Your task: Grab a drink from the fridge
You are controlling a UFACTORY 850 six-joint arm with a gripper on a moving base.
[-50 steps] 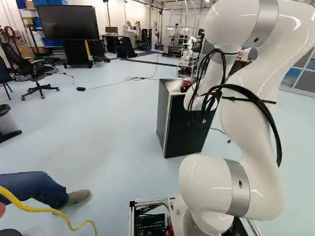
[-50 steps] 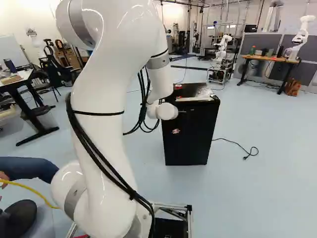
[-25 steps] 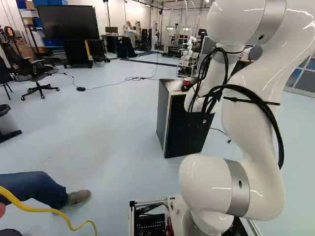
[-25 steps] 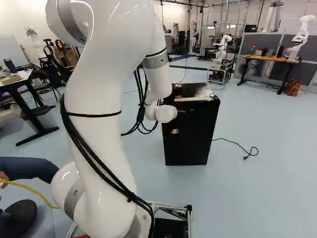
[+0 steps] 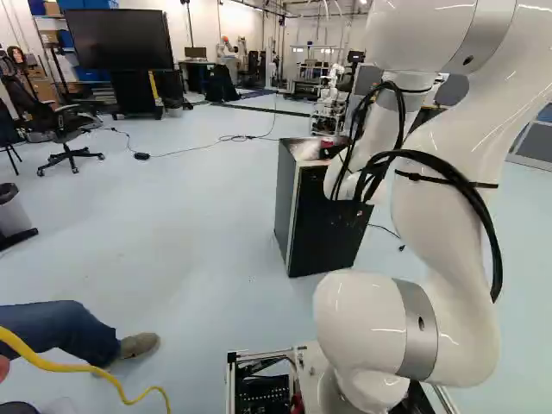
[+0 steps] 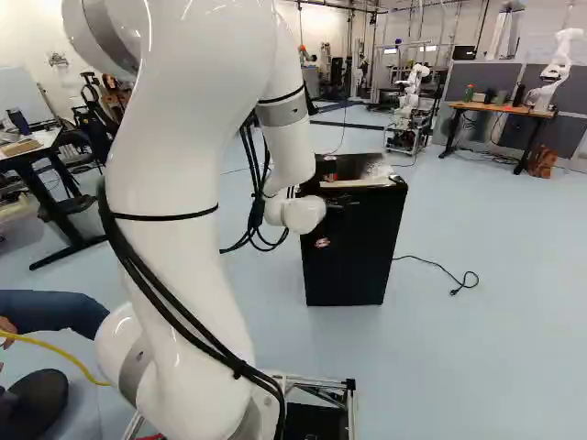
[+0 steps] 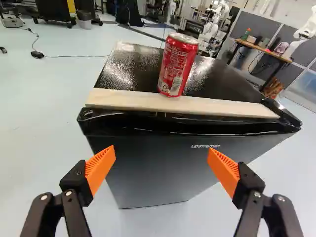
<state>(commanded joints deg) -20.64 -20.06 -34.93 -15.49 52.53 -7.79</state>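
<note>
The black fridge [image 5: 323, 228] stands ahead of the arm with its door shut, also in the right base view [image 6: 353, 247]. On its top, a red drink can [image 7: 178, 64] stands upright by the pale wooden strip [image 7: 182, 104] along the front edge. The arm's wrist partly hides that can [image 6: 329, 168] in the right base view. My gripper [image 7: 162, 160] is open in the wrist view, its orange pads wide apart in front of the upper fridge door, with nothing between them. In the base views its fingers are hidden behind the wrist. The fridge's inside is hidden.
A person's leg and shoe [image 5: 136, 345] and a yellow cable [image 5: 65, 366] are at the near left. A black cable [image 6: 440, 270] lies right of the fridge. Another robot [image 6: 557, 69] stands by the desk [image 6: 503, 108] at the far right.
The upper arm has shifted left in the right base view and right in the left base view. The wrist has moved slightly left and down in the right base view. Base and fridge have stayed put.
</note>
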